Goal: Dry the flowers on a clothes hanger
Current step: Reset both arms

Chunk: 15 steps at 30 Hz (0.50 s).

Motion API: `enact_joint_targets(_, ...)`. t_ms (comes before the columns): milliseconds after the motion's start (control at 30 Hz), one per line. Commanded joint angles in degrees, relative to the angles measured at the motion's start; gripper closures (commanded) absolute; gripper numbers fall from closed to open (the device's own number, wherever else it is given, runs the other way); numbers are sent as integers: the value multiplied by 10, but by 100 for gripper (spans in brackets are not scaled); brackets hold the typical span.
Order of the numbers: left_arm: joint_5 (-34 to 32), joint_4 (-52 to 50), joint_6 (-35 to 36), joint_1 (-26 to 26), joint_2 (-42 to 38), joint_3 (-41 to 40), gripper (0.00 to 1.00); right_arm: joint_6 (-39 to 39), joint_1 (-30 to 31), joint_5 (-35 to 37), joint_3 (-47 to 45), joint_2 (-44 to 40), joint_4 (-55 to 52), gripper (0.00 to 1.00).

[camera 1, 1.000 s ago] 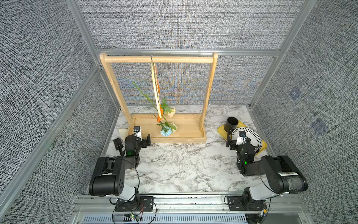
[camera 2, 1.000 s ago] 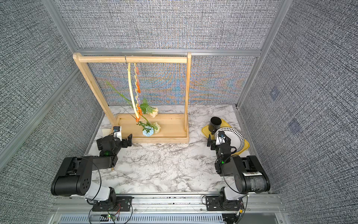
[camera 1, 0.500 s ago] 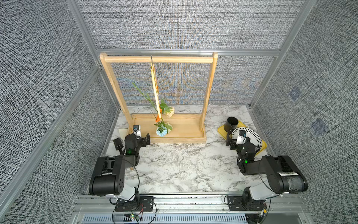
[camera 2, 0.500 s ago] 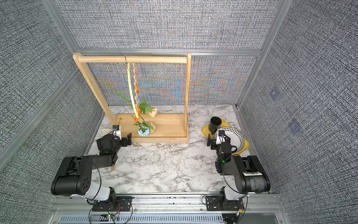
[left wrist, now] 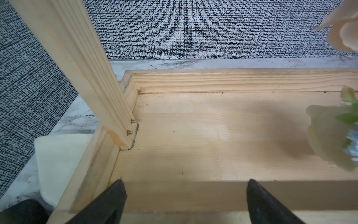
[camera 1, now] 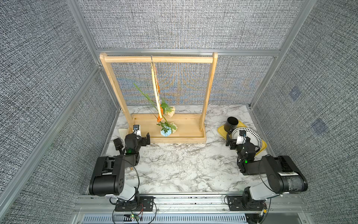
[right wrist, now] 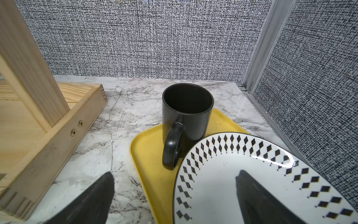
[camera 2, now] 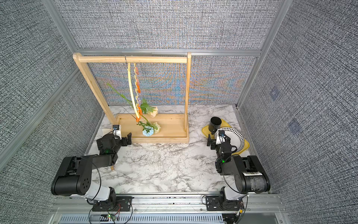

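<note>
flowers hang bloom-down, clipped to hanger, low over rack base | left hand by rack, right hand over plate, both apart, empty | we judge stems light, whippy, petals fragile; we'd pinch mid-stem, never bloom

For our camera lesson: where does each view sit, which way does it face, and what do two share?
Top views: high above the arms' bases, looking down and back at wooden rack, clothes hanger, flowers; both arms show.
Left wrist: low, facing rack's base; open left gripper shows.
Right wrist: low, facing mug and plate; open right gripper shows.
Shared: rack, in both wrist views.
</note>
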Motion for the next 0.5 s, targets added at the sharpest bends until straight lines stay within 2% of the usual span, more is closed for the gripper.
enact_joint_targets(0,-1,-2,2,0,-1,3,1,2,0,-2,2,-1,8,1)
enact_joint_targets(467,-7,-5,5,-3,-1,5,1,2,0,-3,2,-1,8,1)
